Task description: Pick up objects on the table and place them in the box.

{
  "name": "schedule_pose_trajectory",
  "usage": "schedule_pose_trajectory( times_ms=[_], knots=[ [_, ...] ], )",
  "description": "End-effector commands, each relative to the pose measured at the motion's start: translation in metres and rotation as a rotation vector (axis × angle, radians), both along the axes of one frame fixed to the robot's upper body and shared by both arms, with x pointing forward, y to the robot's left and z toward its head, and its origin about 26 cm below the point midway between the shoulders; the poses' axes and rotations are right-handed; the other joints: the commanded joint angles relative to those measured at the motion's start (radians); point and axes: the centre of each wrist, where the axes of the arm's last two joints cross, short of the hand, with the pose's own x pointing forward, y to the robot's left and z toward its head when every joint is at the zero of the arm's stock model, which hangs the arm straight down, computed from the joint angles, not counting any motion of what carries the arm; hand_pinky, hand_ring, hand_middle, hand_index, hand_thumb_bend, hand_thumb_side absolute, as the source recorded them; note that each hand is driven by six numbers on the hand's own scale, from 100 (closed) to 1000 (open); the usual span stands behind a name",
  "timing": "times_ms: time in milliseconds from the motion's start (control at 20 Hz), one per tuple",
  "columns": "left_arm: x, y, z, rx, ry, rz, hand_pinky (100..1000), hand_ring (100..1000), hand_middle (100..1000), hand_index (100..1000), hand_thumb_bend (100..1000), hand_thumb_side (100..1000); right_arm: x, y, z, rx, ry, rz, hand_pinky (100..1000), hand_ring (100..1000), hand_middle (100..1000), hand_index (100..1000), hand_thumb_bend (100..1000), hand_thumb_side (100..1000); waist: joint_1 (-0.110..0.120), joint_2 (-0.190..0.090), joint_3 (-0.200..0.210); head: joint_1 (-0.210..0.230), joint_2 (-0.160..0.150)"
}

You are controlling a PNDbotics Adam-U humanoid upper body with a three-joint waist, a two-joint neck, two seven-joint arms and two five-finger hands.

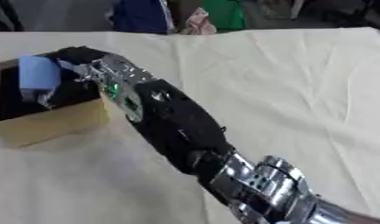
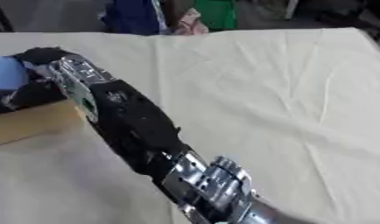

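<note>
The box [image 1: 51,122], a cardboard one with a dark inside, sits at the counter's [image 1: 285,78] left side, and the right hand [image 1: 74,57] is over its opening, reached there on a long arm that crosses the cloth from the lower right. A light blue object [image 1: 38,74], blocky and soft-looking, is at the hand's fingers just above the dark interior. It seems to be held against them, but the fingers are hidden behind the wrist and the object, so I cannot tell whether they are curled round it or already parting.

Likely the placing step is nearly done. The risk lies in the release: the blue object hangs near the box's far-left part, and if it goes off-centre it could catch the rim and tip outward onto the cloth. The forearm also passes close over the box's near right corner, so a low pull-back might nudge or drag the light box. The left hand shows in neither view.
</note>
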Motion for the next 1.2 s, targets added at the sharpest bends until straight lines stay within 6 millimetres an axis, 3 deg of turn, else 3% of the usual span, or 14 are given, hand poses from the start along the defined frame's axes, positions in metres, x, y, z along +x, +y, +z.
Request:
schedule_pose_trajectory(
  times_ms=[50,150,200,400,700,1200],
  knots=[
    [-0.003,0.0,0.01,0.022,-0.032,-0.005,711,878,648,789,101,978,-0.001,0.004,0.011,-0.027,-0.066,-0.062,1000,1000,1000,1000,235,789,0.011,-0.014,0.0,-0.007,-0.005],
    [-0.003,0.0,0.01,0.022,-0.031,-0.005,710,878,648,789,101,977,0.0,0.003,0.009,-0.036,-0.08,-0.1,1000,1000,1000,1000,384,864,0.012,-0.013,0.0,-0.007,-0.007],
    [-0.003,0.0,0.01,0.023,-0.03,-0.004,710,877,648,789,100,975,0.0,0.004,0.009,-0.034,-0.088,-0.109,1000,1000,1000,1000,520,939,0.013,-0.013,0.0,-0.007,-0.007],
    [-0.003,0.0,0.011,0.024,-0.031,-0.004,710,877,647,789,100,973,-0.001,0.005,0.013,-0.019,-0.11,-0.116,1000,1000,1000,1000,677,1000,0.014,-0.013,-0.003,-0.006,-0.004],
    [-0.003,0.0,0.011,0.027,-0.03,-0.006,709,876,645,789,100,973,-0.001,0.005,0.017,-0.029,-0.129,-0.12,1000,1000,1000,1000,696,1000,0.014,-0.016,-0.004,-0.006,-0.004],
    [-0.003,0.0,0.011,0.028,-0.031,-0.005,708,875,642,788,100,960,-0.002,0.006,0.02,-0.019,-0.131,-0.104,1000,1000,1000,1000,598,1000,0.015,-0.021,-0.005,-0.002,-0.009]
  ],
)
